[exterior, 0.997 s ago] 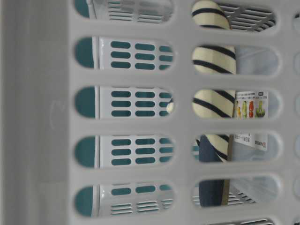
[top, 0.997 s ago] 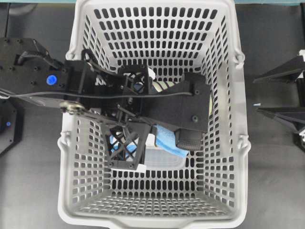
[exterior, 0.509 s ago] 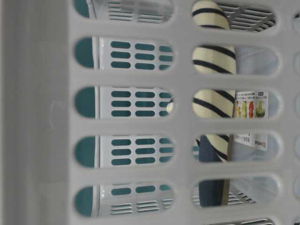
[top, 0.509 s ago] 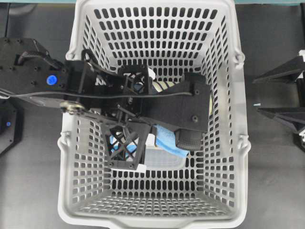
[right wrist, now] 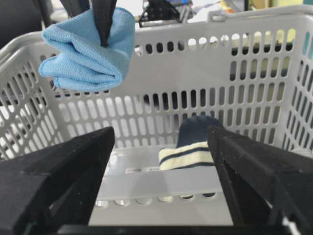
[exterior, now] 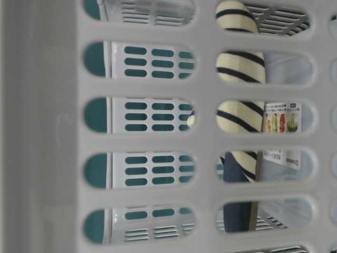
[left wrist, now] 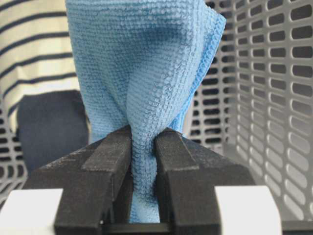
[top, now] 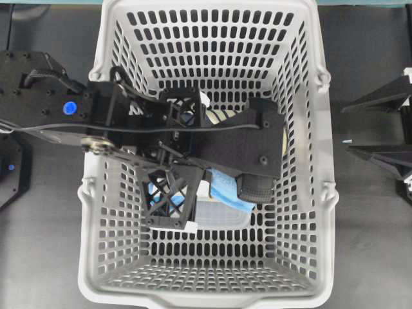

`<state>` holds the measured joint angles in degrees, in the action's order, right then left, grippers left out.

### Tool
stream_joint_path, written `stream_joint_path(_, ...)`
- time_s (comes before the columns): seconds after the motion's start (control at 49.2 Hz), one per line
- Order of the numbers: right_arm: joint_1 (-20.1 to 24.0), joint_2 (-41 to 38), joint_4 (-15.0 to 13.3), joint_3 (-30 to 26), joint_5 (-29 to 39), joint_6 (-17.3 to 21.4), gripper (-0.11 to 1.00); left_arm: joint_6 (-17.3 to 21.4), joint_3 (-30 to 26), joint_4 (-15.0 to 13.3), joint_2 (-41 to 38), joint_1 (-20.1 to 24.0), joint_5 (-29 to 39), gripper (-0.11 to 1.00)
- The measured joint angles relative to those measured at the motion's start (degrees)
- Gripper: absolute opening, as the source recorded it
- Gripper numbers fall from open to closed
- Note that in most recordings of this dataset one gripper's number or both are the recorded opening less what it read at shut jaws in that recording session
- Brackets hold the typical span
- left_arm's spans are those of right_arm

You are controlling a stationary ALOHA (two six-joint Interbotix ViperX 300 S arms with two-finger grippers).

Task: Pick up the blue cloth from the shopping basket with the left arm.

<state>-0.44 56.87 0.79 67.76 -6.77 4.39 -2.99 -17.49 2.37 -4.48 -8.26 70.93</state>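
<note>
left gripper (left wrist: 143, 161): pinching blue cloth (left wrist: 146, 73) | cloth: hanging below it, above shopping basket (right wrist: 205, 73) floor | right gripper (right wrist: 161, 161): spread

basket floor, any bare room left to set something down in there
Free: the shopping basket floor along the top wall and along the bottom wall in the overhead view. Crowded: the middle, under the left arm holding the blue cloth, with the striped slipper and clear box.

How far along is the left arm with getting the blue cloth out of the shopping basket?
Done: the left hand is shut on the blue cloth, which hangs bunched, clear of the floor of the shopping basket. In hand: holding it up near rim height in the right wrist view. Left: carrying it clear of the walls; overhead it sits over the basket. The striped slipper lies below.
</note>
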Motion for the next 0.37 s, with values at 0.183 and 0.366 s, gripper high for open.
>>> stream_joint_path(0.183,0.0,0.0,0.0,0.1,0.1,0.0,0.74,0.0,0.1,0.0,0.0,0.1,0.0,0.09)
stream_joint_path(0.366,-0.3,0.0,0.0,0.3,0.1,0.0,0.74,0.0,0.0,0.1,-0.2,0.2,0.0,0.09)
